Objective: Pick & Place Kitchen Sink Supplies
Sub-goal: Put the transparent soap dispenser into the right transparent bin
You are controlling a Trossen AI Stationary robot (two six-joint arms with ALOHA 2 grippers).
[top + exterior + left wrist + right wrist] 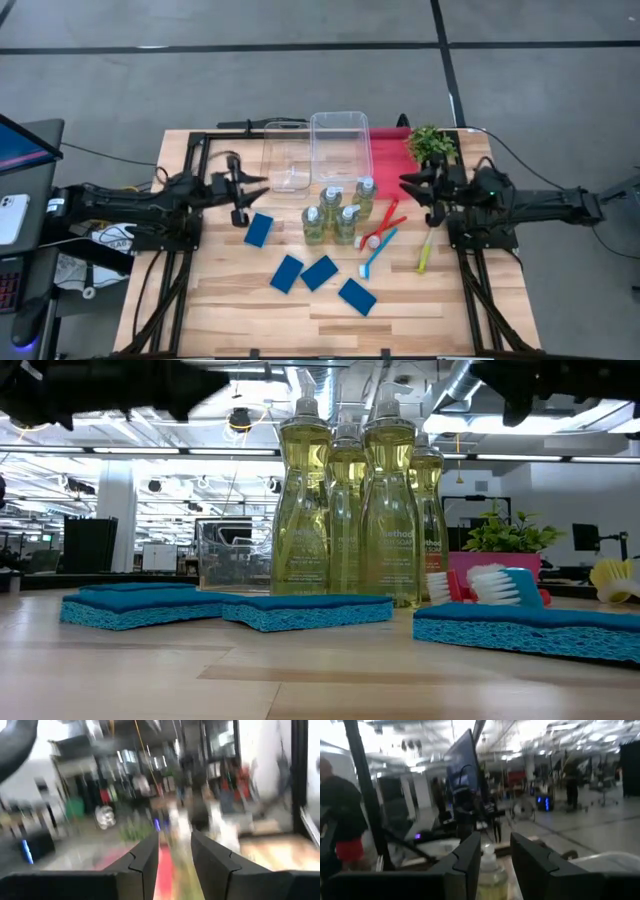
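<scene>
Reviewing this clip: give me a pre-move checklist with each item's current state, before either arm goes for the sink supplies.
1. Left gripper empty: ok; fingers parted with nothing between them, raised near the clear bins.
2. Right gripper empty: ok; fingers parted, a bottle top showing beyond the gap, not gripped.
3. Four pump bottles upright: ok; clustered mid-table.
4. Four blue sponges lying flat: ok; spread on the near side of the bottles.
5. Brushes reachable: ok; red and blue beside the bottles, yellow-green apart, by the right arm.
6. Bins free to receive items: ok; both clear bins look empty.
</scene>
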